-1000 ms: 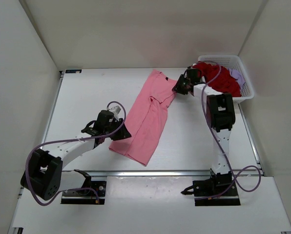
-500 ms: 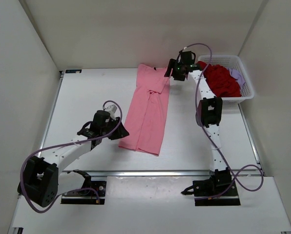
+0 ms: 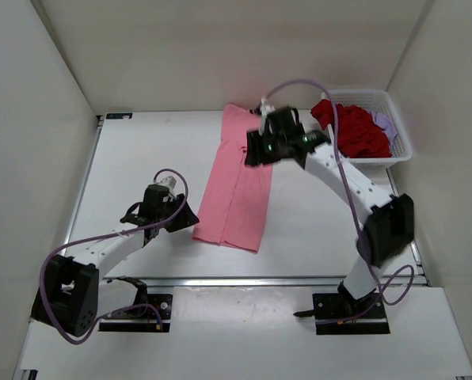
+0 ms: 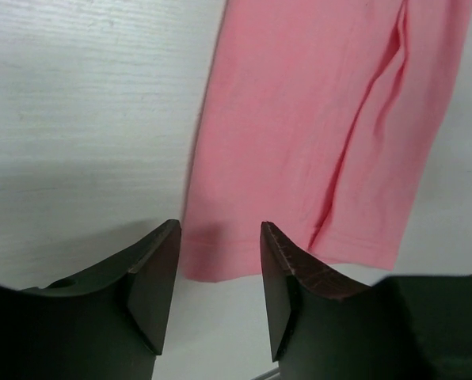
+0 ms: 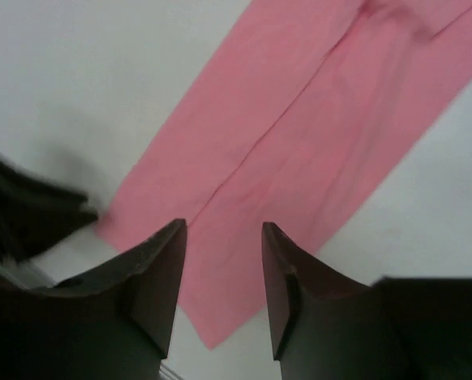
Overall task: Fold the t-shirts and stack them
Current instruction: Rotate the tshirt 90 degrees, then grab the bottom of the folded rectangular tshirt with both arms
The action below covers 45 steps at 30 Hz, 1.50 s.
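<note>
The pink t-shirt [image 3: 237, 186] lies flat on the table as a long narrow strip folded lengthwise, collar end at the back. My left gripper [image 3: 188, 219] sits just left of the strip's near corner, open and empty; in its wrist view the pink hem [image 4: 299, 142] lies just beyond the fingertips [image 4: 163, 261]. My right gripper [image 3: 253, 150] hovers over the strip's upper half, open with nothing between its fingers, and looks down on the pink cloth [image 5: 299, 127]. A dark red t-shirt [image 3: 359, 131] and a lavender one [image 3: 383, 122] are heaped in the basket.
The white mesh basket [image 3: 363, 94] stands at the back right corner against the wall. White walls close in the table [image 3: 141, 158] on three sides. A metal rail [image 3: 244, 280] runs along the near edge. The left arm's dark fingers [image 5: 30, 218] show blurred in the right wrist view.
Both grippers let go of the pink shirt, which went from a slanted drape to a straight flat strip. The right arm swung from the collar end back over the shirt; the left backed off slightly.
</note>
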### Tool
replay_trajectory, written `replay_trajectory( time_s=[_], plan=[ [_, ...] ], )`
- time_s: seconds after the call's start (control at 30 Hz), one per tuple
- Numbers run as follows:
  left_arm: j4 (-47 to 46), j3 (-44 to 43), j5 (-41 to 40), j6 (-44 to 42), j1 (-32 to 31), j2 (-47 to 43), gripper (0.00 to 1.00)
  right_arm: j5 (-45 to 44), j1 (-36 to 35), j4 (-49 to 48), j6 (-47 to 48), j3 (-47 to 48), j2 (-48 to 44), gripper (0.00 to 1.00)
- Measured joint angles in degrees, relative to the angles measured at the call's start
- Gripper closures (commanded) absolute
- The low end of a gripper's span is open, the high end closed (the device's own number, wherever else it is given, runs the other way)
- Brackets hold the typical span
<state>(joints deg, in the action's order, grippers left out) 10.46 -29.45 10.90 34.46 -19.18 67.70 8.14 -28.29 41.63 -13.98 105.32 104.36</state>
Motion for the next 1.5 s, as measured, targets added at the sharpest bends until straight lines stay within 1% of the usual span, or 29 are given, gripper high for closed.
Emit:
replay_trajectory(
  time_s=[0.03,0.07,0.1,0.17,0.3,0.37,0.43,0.47,0.5,0.53,0.57,0.6,0.67,0.77,0.83,0.87,0.9,0.97,1.03,1.13,1.17,1.2,1.23,1.27,1.3,1.37,1.5],
  plan=[
    [-0.4,0.7,-0.4,0.1,0.0,-0.3,0.45,1.0,-2.0,-4.2,-0.5,-10.4,-5.3,0.53],
    [-0.7,1.5,-0.8,0.1,0.0,-0.7,0.45,2.2,-3.3,-7.1,-1.3,-19.6,-9.9,0.51],
    [-0.7,2.3,-1.4,0.1,0.0,-1.0,0.45,3.0,-4.2,-9.4,-2.2,-29.4,-14.8,0.51],
    [-1.1,3.7,-2.0,0.4,0.0,-1.0,0.45,4.0,-4.6,-12.9,-4.3,-43.3,-21.3,0.51],
    [-1.4,4.0,-3.4,0.5,-0.7,1.0,0.45,6.1,-4.6,-23.0,-10.5,-61.6,-26.9,0.50],
    [-1.4,4.0,-4.2,0.4,-1.7,1.9,0.46,6.8,-4.7,-28.1,-13.7,-68.1,-28.3,0.50],
    [-2.0,4.0,-4.5,0.4,-2.1,2.3,0.49,8.3,-4.7,-32.5,-17.0,-73.1,-29.1,0.49],
    [-2.1,4.0,-4.7,0.3,-2.5,2.4,0.52,9.0,-4.7,-34.6,-18.3,-74.8,-29.0,0.49],
    [-2.3,4.0,-4.8,0.3,-2.8,2.7,0.60,10.2,-4.7,-37.2,-19.8,-75.8,-28.9,0.49],
    [-2.5,3.9,-5.0,0.4,-3.1,3.1,0.64,10.6,-5.0,-38.9,-20.9,-76.3,-28.7,0.49],
    [-2.7,3.8,-5.6,0.2,-3.5,3.5,0.65,11.1,-5.4,-41.0,-21.8,-76.8,-28.2,0.49],
    [-3.0,3.8,-5.8,0.1,-4.1,3.8,0.70,12.0,-5.7,-43.5,-22.8,-77.4,-27.3,0.49],
    [-3.3,3.7,-6.3,0.2,-5.4,4.4,0.81,13.9,-6.2,-48.2,-24.8,-78.5,-26.0,0.53],
    [-3.6,3.7,-6.7,0.4,-7.4,4.8,0.92,16.8,-5.8,-53.2,-27.1,-80.1,-24.0,0.68],
    [-3.7,3.8,-6.9,0.8,-8.7,4.5,0.97,18.0,-5.2,-54.1,-27.6,-80.7,-23.3,0.89],
    [-3.5,4.0,-7.1,1.0,-9.7,4.3,1.00,18.3,-4.8,-53.7,-27.5,-80.8,-23.2,0.96],
    [-3.4,4.2,-7.2,1.2,-10.7,4.0,1.00,18.6,-4.1,-52.9,-27.5,-81.0,-23.2,0.99],
    [-2.8,4.8,-7.2,1.9,-12.7,2.8,1.00,18.8,-2.6,-50.9,-26.6,-81.1,-24.1,1.00],
    [-1.6,5.8,-6.6,2.7,-14.7,0.9,0.97,18.8,-1.3,-47.8,-25.6,-81.5,-26.5,1.00],
    [0.9,7.2,-4.4,3.5,-16.7,-2.3,0.79,17.8,-0.8,-41.7,-24.0,-82.6,-33.3,0.99],
    [1.9,7.4,-3.6,3.7,-16.9,-3.3,0.69,17.7,-0.9,-40.4,-23.7,-83.3,-35.6,0.93],
    [3.0,7.5,-2.7,3.7,-16.8,-4.0,0.63,17.7,-0.9,-38.9,-23.5,-84.1,-38.1,0.81],
    [3.9,7.5,-2.0,3.6,-16.5,-4.8,0.59,17.7,-0.9,-37.7,-23.7,-85.0,-40.0,0.76],
    [4.8,7.5,-1.4,3.6,-16.1,-5.6,0.57,17.6,-0.9,-37.0,-23.7,-86.0,-41.4,0.66],
    [5.6,7.5,-1.2,3.7,-15.8,-6.4,0.56,17.6,-0.9,-36.4,-23.9,-86.9,-42.6,0.60],
    [6.3,7.6,-1.3,3.9,-15.2,-7.6,0.55,17.6,-0.8,-35.4,-24.7,-88.5,-44.0,0.57],
    [5.4,8.1,-1.2,3.9,-14.0,-7.8,0.55,18.0,-0.9,-36.4,-25.6,-88.8,-44.2,0.57]
  ],
)
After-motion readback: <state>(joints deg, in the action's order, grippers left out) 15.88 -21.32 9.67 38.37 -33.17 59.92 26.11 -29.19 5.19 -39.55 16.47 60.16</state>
